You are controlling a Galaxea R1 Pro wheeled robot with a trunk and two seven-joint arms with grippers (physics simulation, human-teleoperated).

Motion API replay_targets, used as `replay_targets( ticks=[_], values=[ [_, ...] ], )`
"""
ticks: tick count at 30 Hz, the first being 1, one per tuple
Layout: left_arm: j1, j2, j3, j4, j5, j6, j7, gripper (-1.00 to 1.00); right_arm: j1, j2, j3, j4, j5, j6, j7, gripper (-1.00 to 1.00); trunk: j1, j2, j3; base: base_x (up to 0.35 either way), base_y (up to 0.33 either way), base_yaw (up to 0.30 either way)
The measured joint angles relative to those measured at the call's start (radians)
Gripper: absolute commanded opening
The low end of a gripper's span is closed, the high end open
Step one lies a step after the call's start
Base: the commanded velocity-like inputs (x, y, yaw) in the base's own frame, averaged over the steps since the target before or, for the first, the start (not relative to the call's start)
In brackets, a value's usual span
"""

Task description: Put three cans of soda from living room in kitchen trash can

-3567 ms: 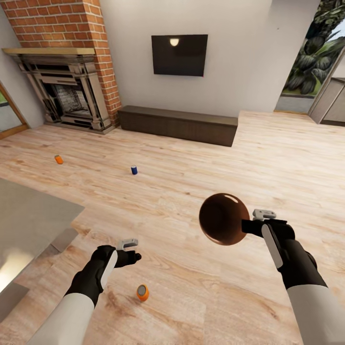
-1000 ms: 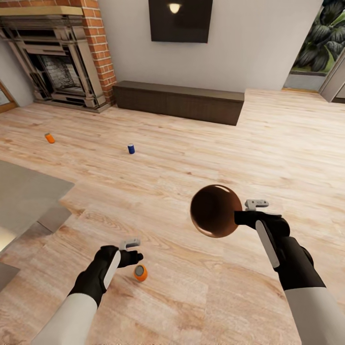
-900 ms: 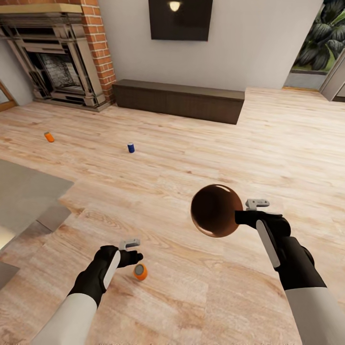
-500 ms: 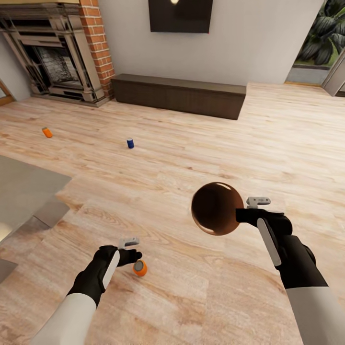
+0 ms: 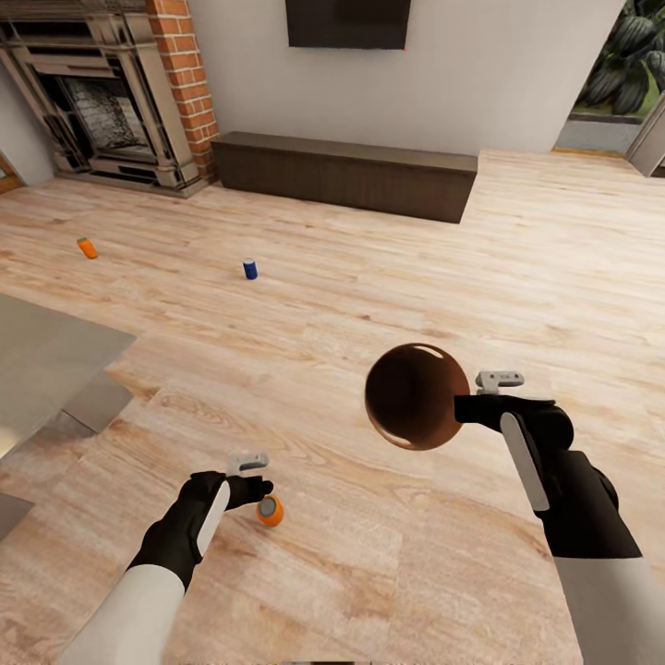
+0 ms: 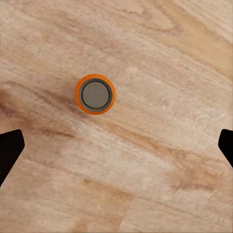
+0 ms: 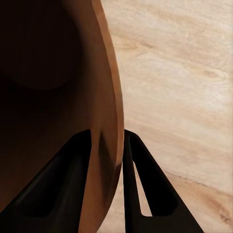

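Low in the frame's left, a can [image 5: 270,510] stands on the floor [image 5: 369,296] just right of the left gripper [image 5: 256,487]. The bin [image 5: 416,396] hangs right of centre. Two cans [image 5: 88,247] [image 5: 249,269] sit upper left, before the fireplace [image 5: 102,102] and cabinet [image 5: 346,175].

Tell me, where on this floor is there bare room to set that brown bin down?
Bare planks run wide under and right of the bin, held in the right claw, up to the low cabinet. Tighter at the left: the orange can stands beside the open left claw, the grey table is nearby, and farther off are a blue can and another orange one.
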Motion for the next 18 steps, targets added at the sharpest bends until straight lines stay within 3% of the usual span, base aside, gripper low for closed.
replay_targets(
  ticks=[8,18],
  values=[
    [0.0,-0.001,0.003,0.003,0.002,-0.012,0.046,1.0,0.001,0.0,0.001,0.0,0.003,0.0,-0.001,-1.0,0.0,0.0,-0.013,0.246,0.0,0.0],
    [0.0,-0.001,0.002,-0.002,0.002,-0.027,0.059,1.0,0.004,-0.002,0.0,0.001,0.004,0.0,-0.001,-1.0,0.0,0.0,-0.028,0.044,0.0,0.0]
  ],
)
